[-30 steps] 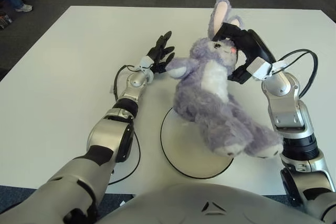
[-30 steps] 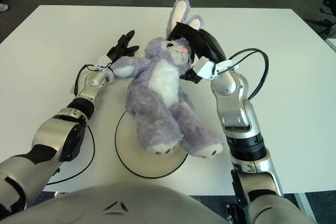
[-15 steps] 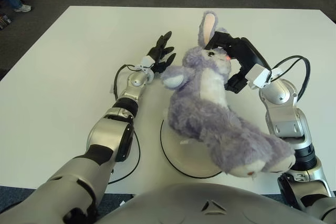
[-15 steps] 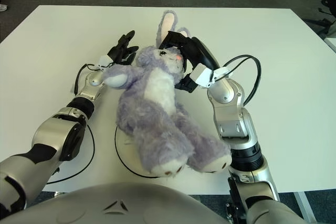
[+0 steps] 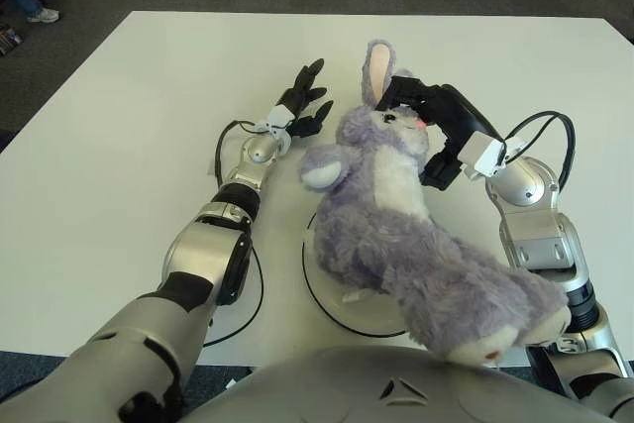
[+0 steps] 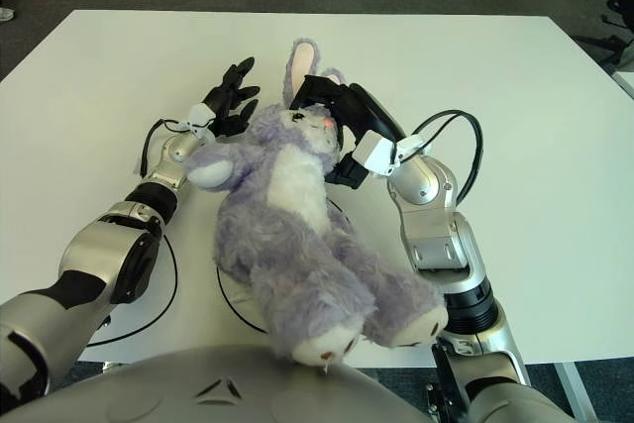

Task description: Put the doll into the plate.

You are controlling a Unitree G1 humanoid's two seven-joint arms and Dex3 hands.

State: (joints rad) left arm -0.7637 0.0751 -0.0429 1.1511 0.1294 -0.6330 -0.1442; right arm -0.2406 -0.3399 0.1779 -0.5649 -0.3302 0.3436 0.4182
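A purple plush rabbit doll (image 5: 396,225) with a white belly hangs tilted over the white, black-rimmed plate (image 5: 332,294). Its ears point away from me and its feet come toward me. My right hand (image 5: 426,131) is shut on the doll's head, fingers curled over the top and behind the neck. The doll's body covers most of the plate; I cannot tell whether it touches it. My left hand (image 5: 302,106) is stretched out above the table just left of the doll's raised arm, fingers spread and holding nothing.
The white table (image 5: 139,116) runs wide to the left and far side. Black cables (image 5: 238,319) loop beside my left forearm and near the right wrist (image 5: 555,136). Dark carpet lies beyond the far table edge.
My right hand has drawn the doll left and toward me. Its head is lower, its feet hang nearer my body, and more of the plate is covered. The left hand has not moved.
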